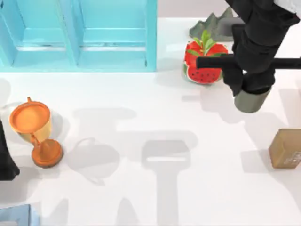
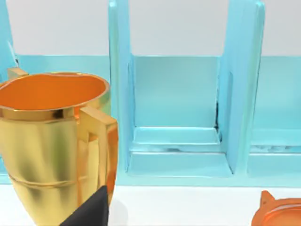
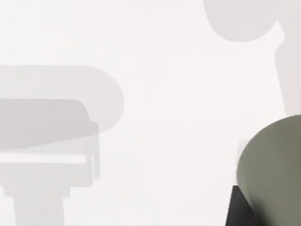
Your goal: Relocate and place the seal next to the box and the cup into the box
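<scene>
My right gripper point(image 1: 249, 89) is at the back right of the table, shut on the olive-grey cup point(image 1: 251, 100), which hangs off the table above its own shadow. The right wrist view has the cup point(image 3: 275, 169) at the frame's edge against a black finger point(image 3: 239, 207). On the table near the right edge, in front of the cup, sits the tan-brown seal point(image 1: 286, 149). The light blue box point(image 1: 80, 33) with open compartments stands at the back left, and its compartments point(image 2: 176, 122) face the left wrist camera. My left gripper point(image 1: 5, 162) is parked at the left edge.
An orange-gold trophy point(image 1: 35, 132) stands at the left, close to my left arm, and looms large as the trophy point(image 2: 51, 141) in the left wrist view. A watermelon ornament point(image 1: 203, 63) and a grey rock point(image 1: 216, 26) sit at the back, left of the cup. A blue object point(image 1: 16, 216) lies at the front left corner.
</scene>
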`<act>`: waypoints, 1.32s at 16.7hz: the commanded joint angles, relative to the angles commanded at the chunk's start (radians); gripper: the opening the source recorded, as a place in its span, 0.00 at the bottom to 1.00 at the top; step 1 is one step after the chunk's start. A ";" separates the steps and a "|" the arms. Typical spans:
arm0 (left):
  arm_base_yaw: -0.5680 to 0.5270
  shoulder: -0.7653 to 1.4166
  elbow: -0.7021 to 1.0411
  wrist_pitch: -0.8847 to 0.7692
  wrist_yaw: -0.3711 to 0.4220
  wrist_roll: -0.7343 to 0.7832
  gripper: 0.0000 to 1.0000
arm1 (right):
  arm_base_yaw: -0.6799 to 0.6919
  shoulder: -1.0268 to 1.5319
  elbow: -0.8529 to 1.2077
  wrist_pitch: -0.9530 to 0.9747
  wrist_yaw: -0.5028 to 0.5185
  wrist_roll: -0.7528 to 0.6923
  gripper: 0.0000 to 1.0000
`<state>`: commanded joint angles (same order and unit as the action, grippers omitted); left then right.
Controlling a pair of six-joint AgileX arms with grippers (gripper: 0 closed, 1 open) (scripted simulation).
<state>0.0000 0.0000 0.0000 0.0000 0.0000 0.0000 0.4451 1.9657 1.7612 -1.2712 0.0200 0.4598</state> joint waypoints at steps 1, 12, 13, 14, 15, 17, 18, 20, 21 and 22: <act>0.000 0.000 0.000 0.000 0.000 0.000 1.00 | -0.072 -0.027 -0.054 -0.006 -0.008 -0.072 0.00; 0.000 0.000 0.000 0.000 0.000 0.000 1.00 | -0.900 -0.441 -0.608 0.053 -0.038 -0.907 0.00; 0.000 0.000 0.000 0.000 0.000 0.000 1.00 | -0.938 -0.477 -0.641 0.062 -0.052 -0.945 0.00; 0.000 0.000 0.000 0.000 0.000 0.000 1.00 | -0.965 -0.505 -0.667 0.071 -0.070 -0.974 0.00; 0.000 0.000 0.000 0.000 0.000 0.000 1.00 | -0.983 -0.524 -0.684 0.079 -0.087 -0.992 0.00; 0.000 0.000 0.000 0.000 0.000 0.000 1.00 | -0.991 -0.533 -0.692 0.084 -0.095 -1.000 0.00; 0.000 0.000 0.000 0.000 0.000 0.000 1.00 | -0.991 -0.533 -0.692 0.084 -0.095 -1.000 0.00; 0.000 0.000 0.000 0.000 0.000 0.000 1.00 | -0.987 -0.529 -0.689 0.081 -0.093 -0.998 0.00; 0.000 0.000 0.000 0.000 0.000 0.000 1.00 | -0.987 -0.528 -0.690 0.083 -0.093 -0.998 0.00; 0.000 0.000 0.000 0.000 0.000 0.000 1.00 | -0.988 -0.526 -0.693 0.093 -0.091 -1.002 0.00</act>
<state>0.0000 0.0000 0.0000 0.0000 0.0000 0.0000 -0.5427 1.4398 1.0684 -1.1786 -0.0713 -0.5422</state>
